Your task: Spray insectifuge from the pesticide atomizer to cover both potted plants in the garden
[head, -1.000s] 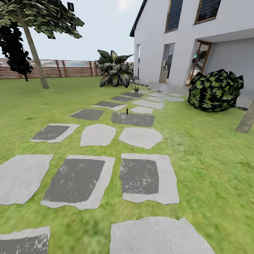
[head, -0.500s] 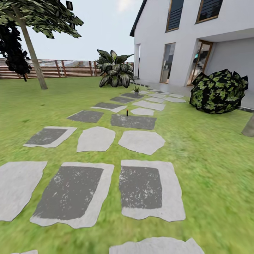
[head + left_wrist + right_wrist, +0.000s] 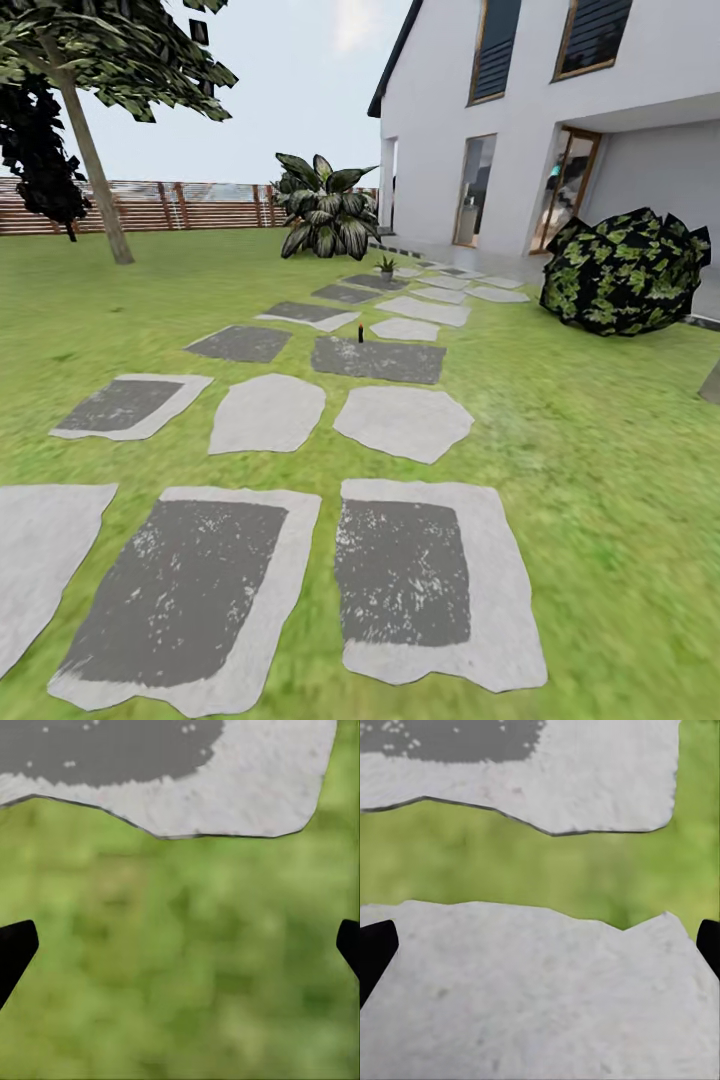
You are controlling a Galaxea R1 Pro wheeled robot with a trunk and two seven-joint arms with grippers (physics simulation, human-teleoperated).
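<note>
- left gripper (image 3: 180,945): we note its dark fingertips (image 3: 15,949) at the far edges of the left wrist view, spread wide with nothing between them, over grass (image 3: 180,982) just short of a paving stone (image 3: 247,787). we judge it is carried empty because the bottle is out of reach.
- right gripper (image 3: 540,945): likewise spread wide and empty, over a pale paving stone (image 3: 525,997) with a strip of grass beyond.
- both are pointed at the ground, which we read as a travel posture, not a reach.
- bottle (image 3: 360,333): a slim dark upright shape standing at the far edge of a dark stone slab (image 3: 378,359) well ahead on the path, far from both grippers. label marks are too small to tell.
- potted plant (image 3: 386,267): one small green rosette farther along the path, beyond the bottle. we cannot make out a second.
- surroundings: a big striped-leaf shrub (image 3: 325,207) and a white house (image 3: 540,110) stand behind; a dark bush (image 3: 625,270) sits to the right.
- judgement: the approach is under way; pickup is not yet begun.
</note>
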